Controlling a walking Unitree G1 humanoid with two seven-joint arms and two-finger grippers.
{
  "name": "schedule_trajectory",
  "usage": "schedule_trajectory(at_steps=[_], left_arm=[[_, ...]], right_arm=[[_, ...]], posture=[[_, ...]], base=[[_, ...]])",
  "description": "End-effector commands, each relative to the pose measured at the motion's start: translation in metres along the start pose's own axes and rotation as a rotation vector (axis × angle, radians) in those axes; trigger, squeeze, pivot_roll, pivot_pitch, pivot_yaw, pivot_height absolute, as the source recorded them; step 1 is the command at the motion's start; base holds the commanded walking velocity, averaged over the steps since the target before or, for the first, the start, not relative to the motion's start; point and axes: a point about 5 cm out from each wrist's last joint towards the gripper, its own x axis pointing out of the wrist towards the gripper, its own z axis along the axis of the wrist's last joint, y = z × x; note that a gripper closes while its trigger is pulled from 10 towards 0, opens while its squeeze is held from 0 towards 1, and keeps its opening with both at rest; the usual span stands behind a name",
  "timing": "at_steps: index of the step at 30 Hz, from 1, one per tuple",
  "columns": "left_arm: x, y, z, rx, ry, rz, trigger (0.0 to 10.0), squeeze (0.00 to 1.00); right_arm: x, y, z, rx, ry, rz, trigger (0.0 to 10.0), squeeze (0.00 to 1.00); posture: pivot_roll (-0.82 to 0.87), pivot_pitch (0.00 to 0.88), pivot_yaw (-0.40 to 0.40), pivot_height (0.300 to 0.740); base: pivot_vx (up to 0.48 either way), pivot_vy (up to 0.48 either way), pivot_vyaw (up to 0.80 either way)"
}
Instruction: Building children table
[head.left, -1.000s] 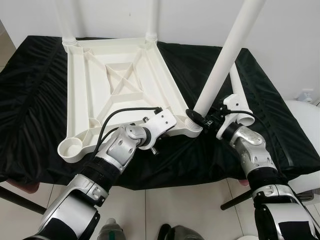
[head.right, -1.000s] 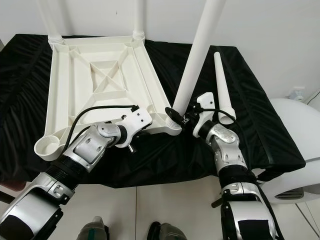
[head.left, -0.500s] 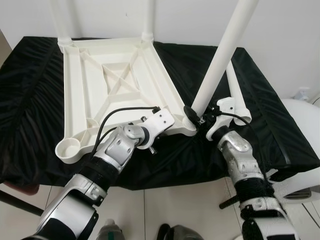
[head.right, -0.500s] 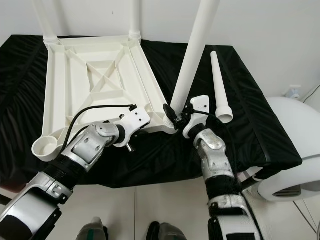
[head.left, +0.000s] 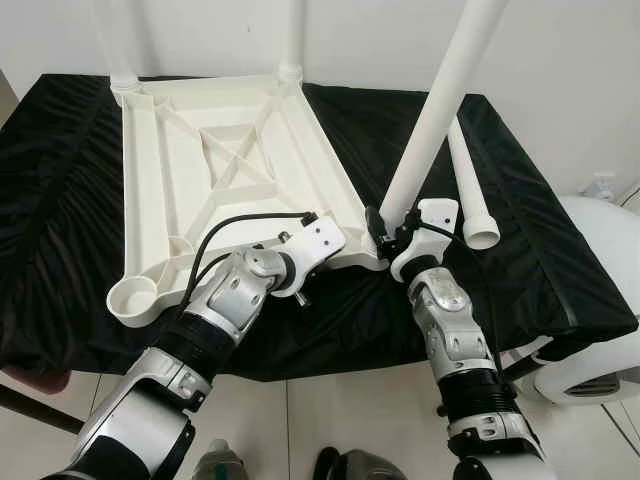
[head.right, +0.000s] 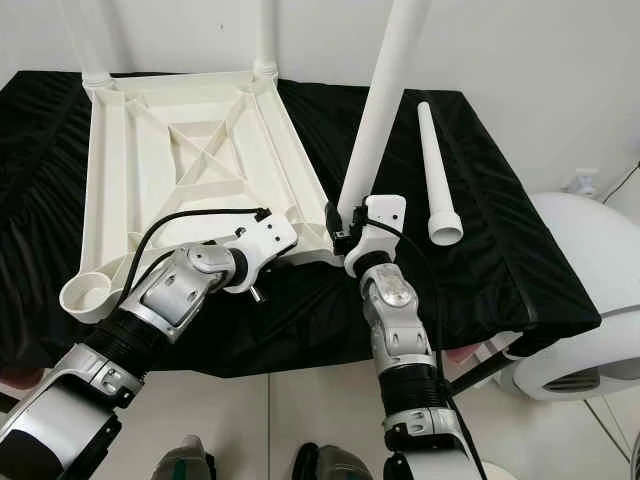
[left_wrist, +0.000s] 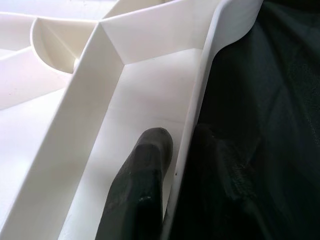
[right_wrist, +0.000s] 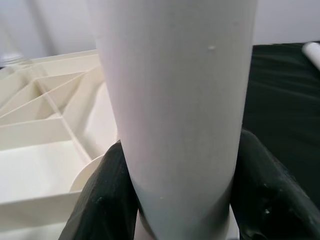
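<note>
On top of the black-draped table (head.left: 60, 200) sits the white plastic tabletop (head.left: 215, 170), flipped upside down so you can see all the ribbing and cross braces underneath. Two table legs are already standing up in the far corner sockets, the far left leg (head.left: 118, 40) and the far right leg (head.left: 291, 35). The near left corner socket (head.left: 135, 297) is an open round cup with nothing in it.

Right end effector (head.left: 385, 225) is at the near right corner of the tabletop, fingers closed around the bottom of a third leg (head.left: 440, 105). That leg leans up and away to the right, its lower end sitting right at the corner socket. From the right wrist view you can see the black fingers (right_wrist: 107, 195) hugging both sides of the white tube, with the socket rim just behind it. Can't say for sure whether the leg's end is actually seated in the socket.

Left end effector (left_wrist: 175, 150) is clamped on the near edge of the tabletop, a bit left of that same corner. In the left wrist view one finger (left_wrist: 142, 185) is inside the frame channel and the other is on the outside against the black cloth, with the thin white rim wall pinched between them.

A spare leg (head.left: 468, 190) lies flat on the cloth off to the right, open end toward the robot, just beside the leaning leg but not touching the tabletop. A white rounded thing (head.left: 600, 350) pokes out past the table's right edge.
</note>
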Motion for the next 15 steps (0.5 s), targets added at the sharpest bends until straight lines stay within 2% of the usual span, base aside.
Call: schedule_trajectory(at_steps=[1,6,15], left_arm=[[0.002,-0.005,0.013,0.049,-0.042,-0.017,10.0,0.00],[0.002,-0.005,0.013,0.051,-0.044,-0.018,10.0,0.00],[0.001,-0.002,0.015,0.049,-0.046,-0.011,10.0,0.00]], right_arm=[[0.001,0.017,0.002,0.041,-0.005,0.018,10.0,0.00],[0.000,0.032,0.001,0.055,0.013,-0.068,10.0,0.00],[-0.003,0.038,0.001,0.038,0.030,-0.073,10.0,0.00]], posture=[[0.05,0.002,-0.087,0.740],[0.05,0.003,-0.083,0.740],[0.05,0.009,-0.079,0.740]], base=[[0.000,0.000,0.00],[0.000,0.000,0.00],[0.000,0.000,0.00]])
